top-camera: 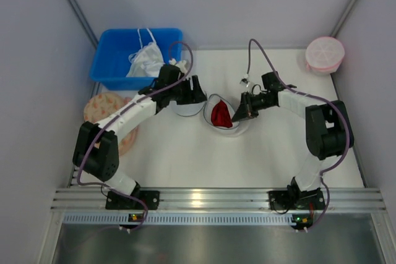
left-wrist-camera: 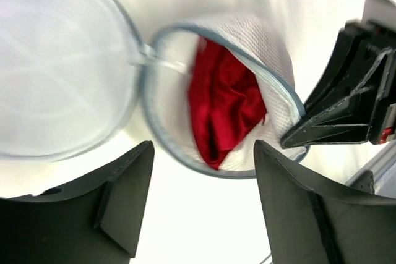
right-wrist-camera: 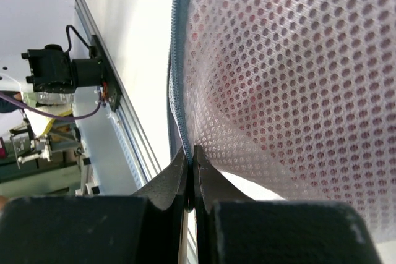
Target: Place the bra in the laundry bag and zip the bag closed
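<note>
My right end effector [right-wrist-camera: 190, 154] pinches the rim of the laundry bag [left-wrist-camera: 272, 60] at 3 o'clock; my left end effector [left-wrist-camera: 204, 177] hangs spread at 9 o'clock, the bra [left-wrist-camera: 226, 103] inside.

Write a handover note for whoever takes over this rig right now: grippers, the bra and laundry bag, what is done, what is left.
Left gripper: open, holding nothing, over the laundry bag.
Right gripper: shut on the laundry bag's zipper edge.
Bra: bunched inside the laundry bag, which lies unzipped mid-table.
Done: bra in the bag.
Left: zip the bag closed.
</note>
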`<state>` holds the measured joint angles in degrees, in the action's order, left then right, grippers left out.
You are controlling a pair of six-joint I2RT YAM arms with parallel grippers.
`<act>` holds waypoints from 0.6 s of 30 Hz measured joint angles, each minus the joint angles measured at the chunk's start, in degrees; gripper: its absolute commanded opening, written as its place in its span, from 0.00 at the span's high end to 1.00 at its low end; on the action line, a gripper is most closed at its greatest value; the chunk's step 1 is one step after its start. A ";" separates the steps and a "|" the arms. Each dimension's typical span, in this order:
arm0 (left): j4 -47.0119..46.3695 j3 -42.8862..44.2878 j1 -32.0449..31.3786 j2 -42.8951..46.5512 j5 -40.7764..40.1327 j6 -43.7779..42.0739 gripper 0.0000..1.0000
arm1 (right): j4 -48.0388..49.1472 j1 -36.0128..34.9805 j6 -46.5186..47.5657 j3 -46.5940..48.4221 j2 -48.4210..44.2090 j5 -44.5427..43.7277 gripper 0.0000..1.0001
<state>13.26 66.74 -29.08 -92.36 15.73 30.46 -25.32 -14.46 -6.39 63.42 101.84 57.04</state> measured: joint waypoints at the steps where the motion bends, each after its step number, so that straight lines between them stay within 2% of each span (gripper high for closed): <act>1: 0.24 -0.07 1.68 1.25 0.02 -0.74 0.34 | -0.44 0.42 0.42 -0.22 -0.11 -0.07 1.00; 4: 0.46 -1.70 8.17 4.83 -0.85 -2.95 0.39 | -1.84 1.81 1.77 -0.92 -0.55 -0.31 1.00; 8: 0.98 -4.35 14.58 5.73 -3.72 -6.01 0.40 | -4.37 3.50 4.46 -1.14 -0.79 -0.50 1.00; 18: 2.01 -5.22 15.37 -3.04 -5.81 -9.16 0.43 | -9.68 7.65 9.86 -1.14 -0.98 -2.14 1.00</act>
<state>15.27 61.52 -13.72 -95.39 9.91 21.30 -35.00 -6.81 3.46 62.28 100.86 54.89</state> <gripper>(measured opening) 0.575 0.012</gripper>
